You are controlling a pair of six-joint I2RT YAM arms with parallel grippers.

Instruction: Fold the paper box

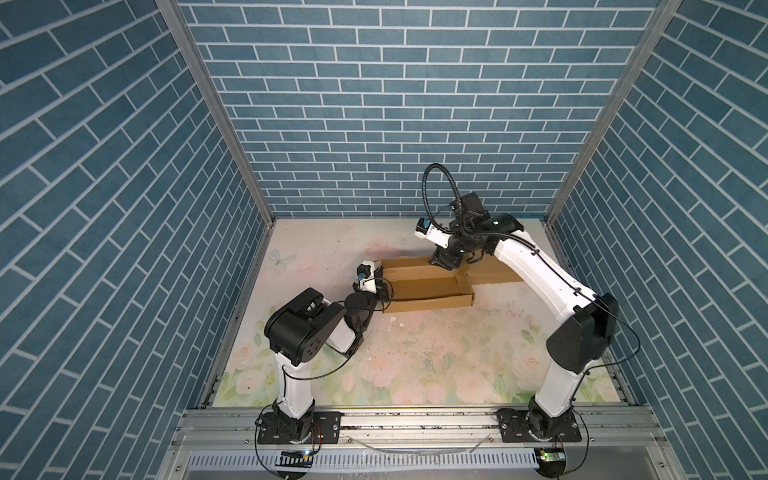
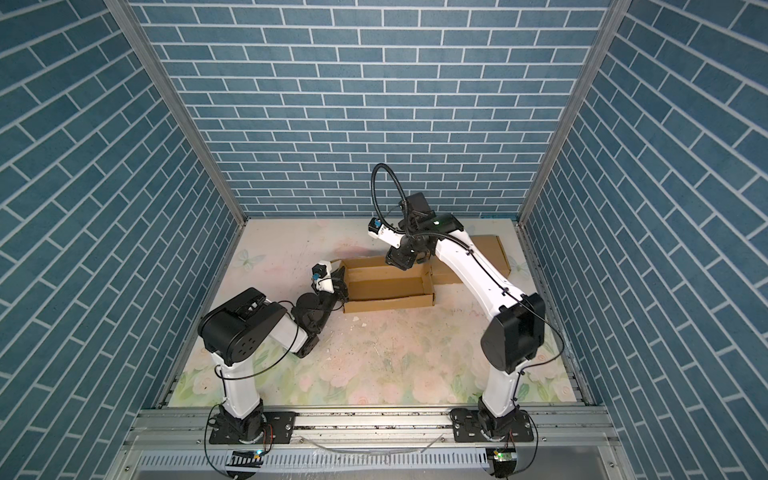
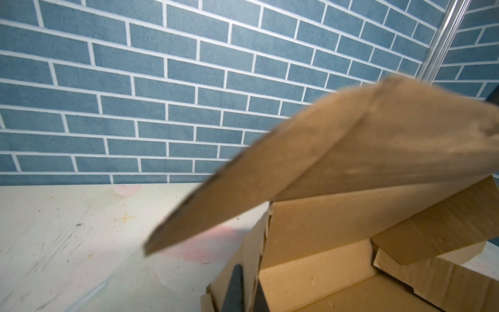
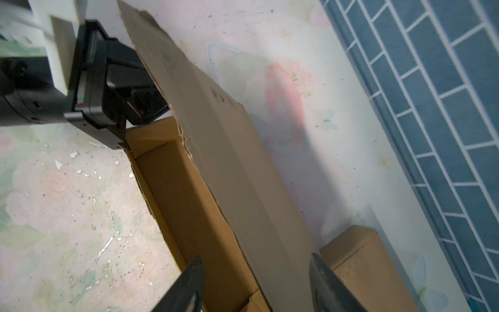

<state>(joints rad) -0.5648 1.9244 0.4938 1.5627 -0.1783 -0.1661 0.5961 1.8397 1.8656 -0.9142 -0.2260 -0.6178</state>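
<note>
Lying toward the back of the floral-printed bench [image 1: 415, 353], the brown cardboard paper box [image 1: 424, 286] is part-formed. Its floor, near wall and right end wall stand, and its long rear flap [image 4: 229, 162] tilts up over the open tray. The left end effector [image 1: 382, 289] is at the box's left end. Its dark fingers [image 3: 237, 286] are closed tight on the end wall, one outside and one inside in the left wrist view. The right end effector [image 2: 401, 262] hovers over the far right corner, jaws spread wide with the raised flap passing between them. I cannot tell whether either finger touches it.
</note>
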